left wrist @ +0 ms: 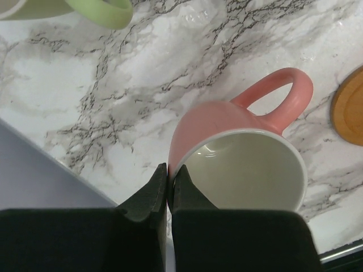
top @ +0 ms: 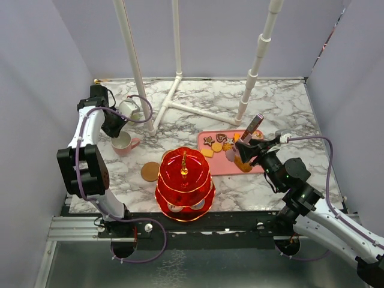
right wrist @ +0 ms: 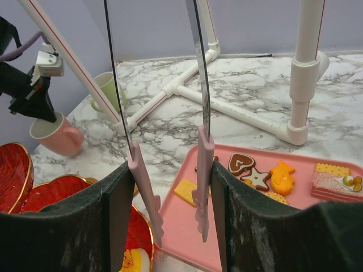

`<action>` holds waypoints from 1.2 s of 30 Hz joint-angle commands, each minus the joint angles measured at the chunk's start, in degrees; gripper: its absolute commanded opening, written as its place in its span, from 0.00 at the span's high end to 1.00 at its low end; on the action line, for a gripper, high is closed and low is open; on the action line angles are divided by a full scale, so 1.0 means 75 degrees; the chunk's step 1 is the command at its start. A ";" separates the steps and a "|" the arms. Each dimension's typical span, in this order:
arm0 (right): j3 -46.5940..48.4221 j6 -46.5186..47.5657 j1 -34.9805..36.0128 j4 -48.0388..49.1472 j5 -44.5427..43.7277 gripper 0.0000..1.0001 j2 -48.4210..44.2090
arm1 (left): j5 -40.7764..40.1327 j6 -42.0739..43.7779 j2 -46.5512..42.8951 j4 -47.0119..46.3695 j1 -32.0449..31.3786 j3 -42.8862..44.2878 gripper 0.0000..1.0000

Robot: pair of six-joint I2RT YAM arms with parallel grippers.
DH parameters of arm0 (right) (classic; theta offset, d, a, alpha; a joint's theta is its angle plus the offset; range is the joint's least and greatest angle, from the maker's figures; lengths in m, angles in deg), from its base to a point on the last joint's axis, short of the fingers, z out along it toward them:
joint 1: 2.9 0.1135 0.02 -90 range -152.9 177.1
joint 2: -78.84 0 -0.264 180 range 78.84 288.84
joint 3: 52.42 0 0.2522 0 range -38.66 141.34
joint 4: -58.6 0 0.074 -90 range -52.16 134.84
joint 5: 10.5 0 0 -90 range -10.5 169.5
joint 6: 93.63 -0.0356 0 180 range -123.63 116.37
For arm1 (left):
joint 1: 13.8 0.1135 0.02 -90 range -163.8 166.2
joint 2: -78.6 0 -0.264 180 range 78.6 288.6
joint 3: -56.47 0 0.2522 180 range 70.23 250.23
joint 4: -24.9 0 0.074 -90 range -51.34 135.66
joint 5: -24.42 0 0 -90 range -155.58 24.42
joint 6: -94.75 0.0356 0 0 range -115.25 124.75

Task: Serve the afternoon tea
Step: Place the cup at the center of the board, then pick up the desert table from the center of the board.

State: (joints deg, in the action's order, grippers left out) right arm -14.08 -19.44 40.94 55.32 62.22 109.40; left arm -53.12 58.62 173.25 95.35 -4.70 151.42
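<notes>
Three-tier stand (top: pixel 184 183): translucent red, upright at the near edge of the marble bench (top: pixel 288 108), about midway between the two arms. Its gold finial (top: pixel 183 171) points straight up. A few pale pieces lie on the lowest tier.
Coaster (top: pixel 150 171): round and brown, flat on the bench just left of the stand.
Right end effector (right wrist: pixel 170 167): clamped on a pair of tongs (right wrist: pixel 204 170), one finger pressing the outside of each arm. It hovers over the near right part of the tray.
Tongs, direction: the long axis runs from the fingers up and away toward the far side. The pink ends sit down between the fingers and the metal arms reach outward.
Pink tray (top: pixel 217 165): flat on the bench, just right of the stand.
Cookies and pastries (right wrist: pixel 256 177): spread on the tray, among them a star, a heart and yellow pieces.
Pink mug (top: pixel 123 143): upright and empty at the left of the bench. Its handle points right, toward the bench centre.
Left end effector (left wrist: pixel 168 170): fingers closed together, with the tips at the mug's rim on the side away from the handle. Whether they touch it cannot be told.
Pale green mug (top: pixel 129 108): upright, just beyond the pink mug, beside the white pipe frame (top: pixel 180 105).
</notes>
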 commanded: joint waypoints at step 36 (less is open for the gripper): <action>-0.0217 0.0409 0.0038 0.1490 -0.0286 0.46 0.1236 | 0.3981 0.0496 -0.2366 0.3375 0.0662 0.2455 0.01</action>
State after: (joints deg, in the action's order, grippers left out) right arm -14.87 -17.28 40.94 63.41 61.46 118.69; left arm -35.06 61.79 165.28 112.83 1.05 168.18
